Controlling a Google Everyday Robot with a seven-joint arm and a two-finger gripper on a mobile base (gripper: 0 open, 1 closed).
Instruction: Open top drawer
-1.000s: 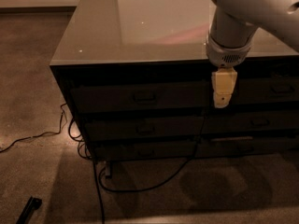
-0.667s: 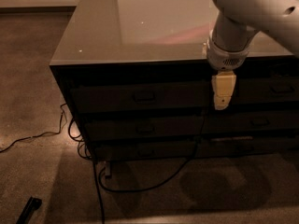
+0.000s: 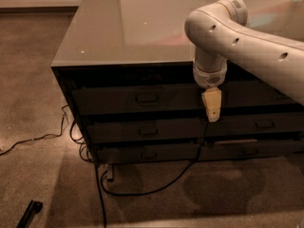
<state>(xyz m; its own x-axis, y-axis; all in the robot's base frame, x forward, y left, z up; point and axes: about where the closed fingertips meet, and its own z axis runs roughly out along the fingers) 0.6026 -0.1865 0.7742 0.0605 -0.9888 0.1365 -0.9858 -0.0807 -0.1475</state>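
While cables [image 3: 142, 191] trail below, the gripper [image 3: 213, 117] hangs before the top drawer [image 3: 114, 100] — aperture unclear.

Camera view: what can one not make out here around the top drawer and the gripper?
- Top drawer: its inside, hidden behind its shut front.
- Gripper, hanging right of the handle: whether it touches the front; one view only.
- Cabinet, right end: covered by the arm, cut by the right edge.
- Dark object, bottom left: cut by the bottom edge.
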